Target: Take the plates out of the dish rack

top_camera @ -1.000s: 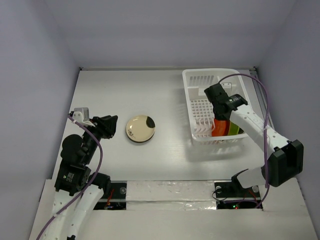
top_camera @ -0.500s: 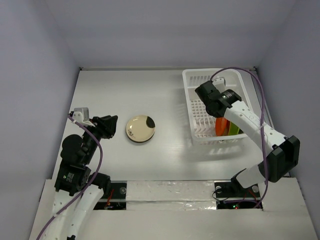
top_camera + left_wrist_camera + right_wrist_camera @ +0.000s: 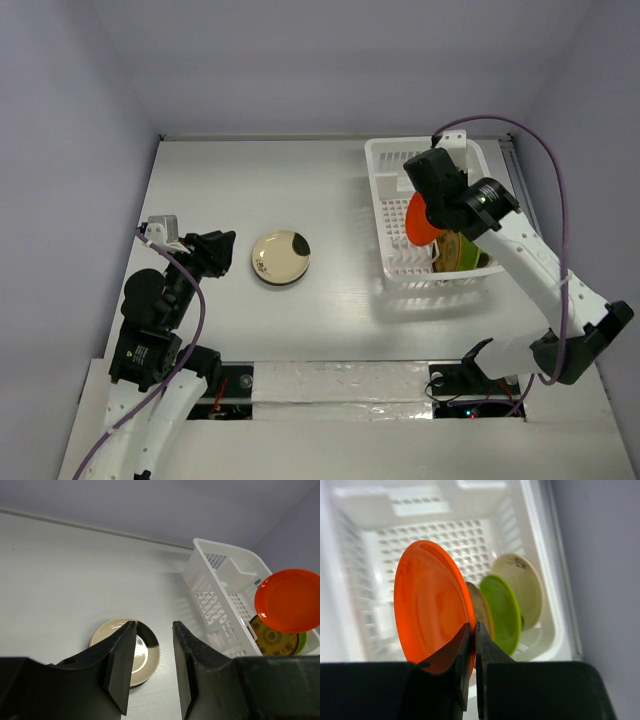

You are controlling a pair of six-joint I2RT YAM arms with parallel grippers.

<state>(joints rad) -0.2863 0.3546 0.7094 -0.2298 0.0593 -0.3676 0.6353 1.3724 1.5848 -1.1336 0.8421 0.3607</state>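
My right gripper [image 3: 471, 630] is shut on the rim of the bright orange-red plate [image 3: 430, 600] and holds it upright above the white dish rack [image 3: 420, 510]. The same plate [image 3: 420, 218] hangs over the rack [image 3: 392, 262] in the top view. Three plates stand in the rack behind it: a brownish patterned one [image 3: 481, 607], a yellow-green one [image 3: 502, 610] and a cream one [image 3: 522, 587]. A glossy cream-tan plate [image 3: 280, 258] with a dark patch lies flat on the table. My left gripper [image 3: 215, 252] is open and empty, just left of that plate [image 3: 147, 655].
The rack stands at the table's far right, close to the right wall [image 3: 580, 150]. From the left wrist view the orange plate [image 3: 287, 600] shows above the rack's rim [image 3: 220, 595]. The back wall [image 3: 330, 60] runs behind the table.
My right gripper has risen with the orange-red plate, lifting it out of the rack's pegs to above the rack. The left arm has not moved.
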